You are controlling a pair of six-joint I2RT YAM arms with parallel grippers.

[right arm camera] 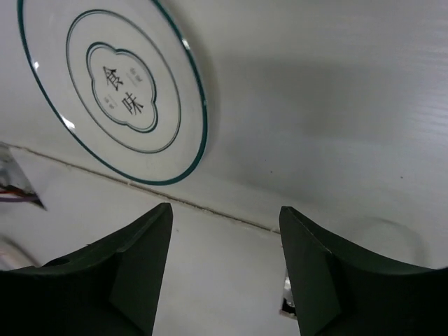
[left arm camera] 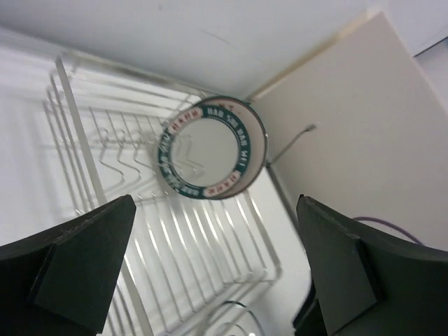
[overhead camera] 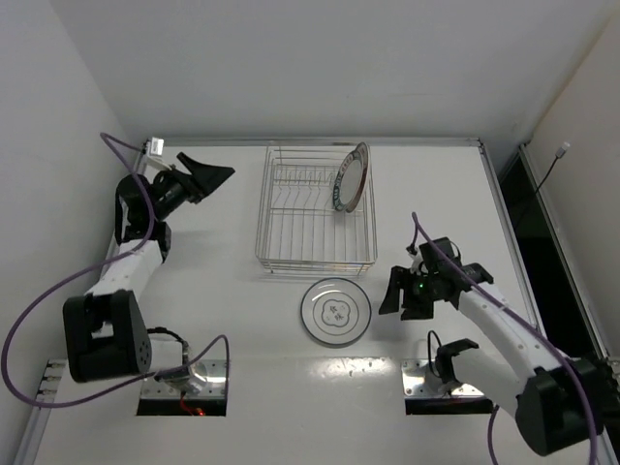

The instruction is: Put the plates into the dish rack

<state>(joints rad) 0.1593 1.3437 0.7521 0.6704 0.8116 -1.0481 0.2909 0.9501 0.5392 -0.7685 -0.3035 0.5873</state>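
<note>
The silver wire dish rack [overhead camera: 291, 228] stands at the back middle of the table. A white plate with a dark patterned rim [overhead camera: 350, 178] stands on edge in its far right part; it also shows in the left wrist view [left arm camera: 210, 148] among the rack bars [left arm camera: 175, 245]. A white plate with a grey ring and a centre motif [overhead camera: 335, 311] lies flat just in front of the rack and shows in the right wrist view [right arm camera: 119, 91]. My left gripper [overhead camera: 211, 174] [left arm camera: 215, 206] is open and empty, left of the rack. My right gripper [overhead camera: 395, 291] [right arm camera: 225, 210] is open and empty, right of the flat plate.
White walls close off the left side and the back. A dark gap [overhead camera: 523, 218] runs beyond the table's right edge. Two arm base plates with cut-outs [overhead camera: 184, 387] [overhead camera: 441, 383] sit at the near edge. A small white camera sits on my left gripper.
</note>
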